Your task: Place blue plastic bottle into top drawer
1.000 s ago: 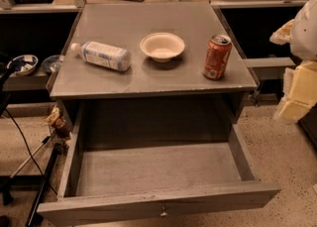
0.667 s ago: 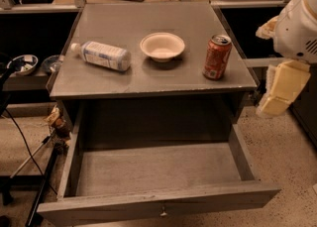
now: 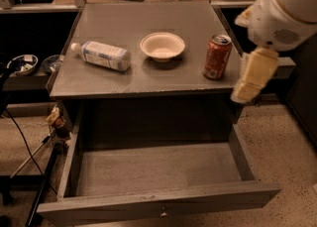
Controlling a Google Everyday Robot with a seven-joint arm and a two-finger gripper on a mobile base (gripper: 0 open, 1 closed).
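Observation:
The blue plastic bottle [image 3: 101,55] lies on its side on the left of the grey cabinet top [image 3: 148,20], white cap pointing left. The top drawer [image 3: 158,200] is pulled out wide below, its inside bare, with a small metal knob on the front panel. My gripper [image 3: 251,80] hangs from the white arm [image 3: 287,8] at the right, beside the cabinet's right front corner. It is just right of the soda can and far from the bottle. It holds nothing that I can see.
A white bowl [image 3: 162,45] sits mid-top and an orange-red soda can [image 3: 217,56] stands to its right. Metal bowls [image 3: 22,64] rest on a low shelf at left. Cables and a thin stand [image 3: 29,166] lie by the drawer's left side.
My arm and gripper have moved left, in from the right edge toward the cabinet's right front corner. The bottle, bowl, can and drawer have not moved.

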